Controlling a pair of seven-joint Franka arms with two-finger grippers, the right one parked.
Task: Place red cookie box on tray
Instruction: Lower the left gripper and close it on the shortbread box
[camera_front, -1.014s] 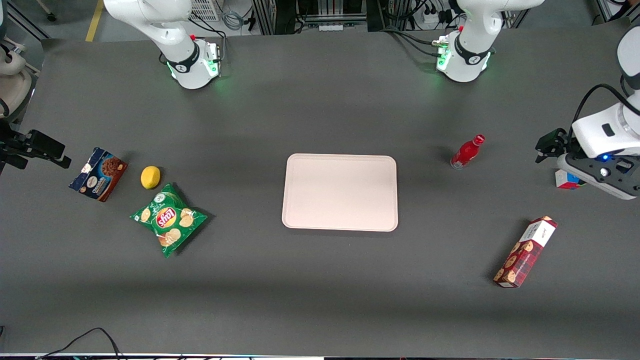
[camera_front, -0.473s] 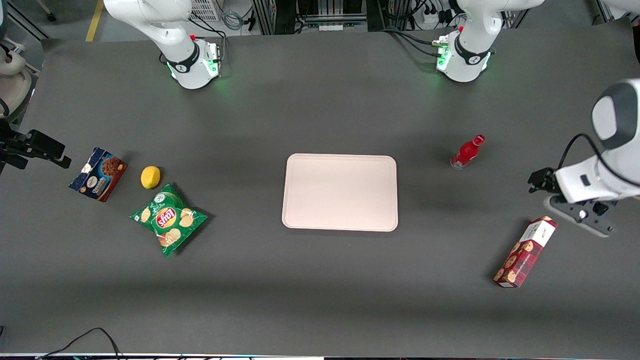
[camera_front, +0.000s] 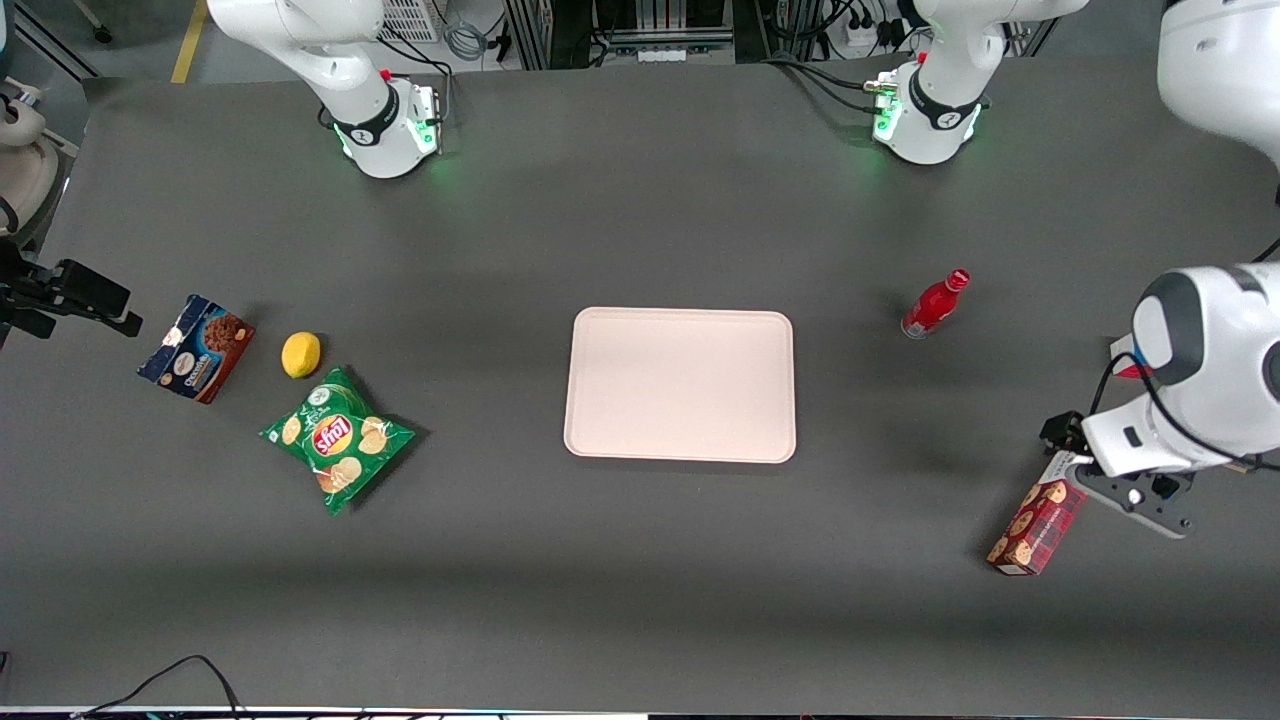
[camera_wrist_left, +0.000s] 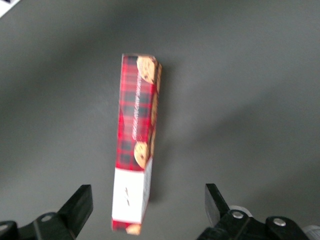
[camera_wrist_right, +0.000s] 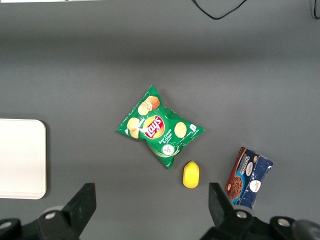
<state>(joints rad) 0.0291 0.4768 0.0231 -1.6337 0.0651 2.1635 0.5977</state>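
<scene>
The left arm's two-finger gripper (camera_wrist_left: 147, 207) is held above the white end of the long narrow red plaid cardboard cookie box (camera_wrist_left: 135, 145), its dark fingers (camera_wrist_left: 77, 205) spread wide apart with nothing between them. In the wrist view the white end is seen between the two fingertips, nearer one than the other, and the table is not touched.

The step in hand is judged to be the approach for the grasp; nothing has been lifted yet. For the next move, the gripper would probably need to be shifted along the box toward its middle, centred over its narrow width, lowered, and then closed across that width.

The red cookie box (camera_front: 1040, 520) is lying flat on the dark grey table (camera_front: 640, 560) toward the working arm's end, well apart from the large flat pale pink rectangular tray (camera_front: 680, 385), which sits at the table's centre. Its long axis runs diagonally in the front view: the cookie-printed end is pointed toward the front camera, and the white end, under the gripper (camera_front: 1075, 465), away from it.
</scene>
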